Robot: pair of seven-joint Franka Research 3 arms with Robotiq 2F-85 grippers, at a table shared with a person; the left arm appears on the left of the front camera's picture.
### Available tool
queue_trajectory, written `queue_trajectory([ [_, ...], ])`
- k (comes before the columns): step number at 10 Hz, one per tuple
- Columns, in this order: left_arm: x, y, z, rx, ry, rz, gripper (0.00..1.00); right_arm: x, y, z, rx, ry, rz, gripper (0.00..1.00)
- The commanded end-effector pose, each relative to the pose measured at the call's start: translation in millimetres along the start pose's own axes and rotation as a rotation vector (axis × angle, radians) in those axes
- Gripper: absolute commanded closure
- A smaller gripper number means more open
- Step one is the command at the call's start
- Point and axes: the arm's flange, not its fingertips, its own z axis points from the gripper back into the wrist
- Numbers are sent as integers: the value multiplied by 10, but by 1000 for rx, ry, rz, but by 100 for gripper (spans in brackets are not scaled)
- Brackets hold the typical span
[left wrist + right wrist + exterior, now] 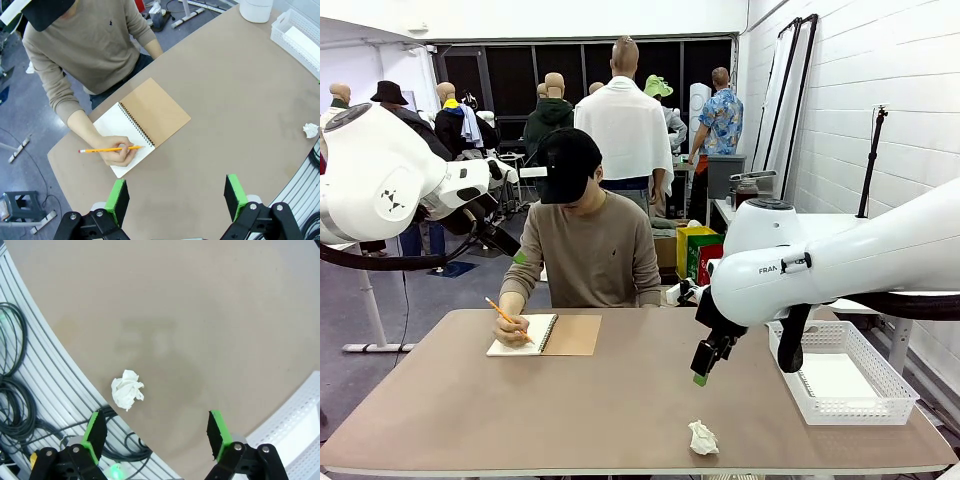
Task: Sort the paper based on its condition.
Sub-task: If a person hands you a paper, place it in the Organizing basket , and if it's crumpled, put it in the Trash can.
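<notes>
A crumpled ball of white paper (703,437) lies near the table's front edge; in the right wrist view the ball (127,389) sits just beyond my left finger. My right gripper (704,370) hangs open above the table, up and slightly left of the ball, nothing between its green pads (156,432). A flat white sheet (836,380) lies in the white basket (895,385). My left gripper (176,197) is open high over the table, looking down on the notebook (157,112), where a person's hand writes on a white page with a pencil (107,149).
The basket stands at the table's right end, close beside my right arm. The person sits at the far side, forearm on the table. Cables (15,385) hang below the near table edge. A white cylinder (256,9) stands off the far corner.
</notes>
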Motion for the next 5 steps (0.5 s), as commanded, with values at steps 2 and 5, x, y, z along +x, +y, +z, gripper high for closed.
queue_trajectory([
  [2, 3, 13, 6, -6, -12, -2, 0, 19, -4, -106, 5, 17, 3, 0],
  [5, 3, 13, 6, -6, -12, -2, 0, -12, 78, -415, 5, 58, 20, 0],
])
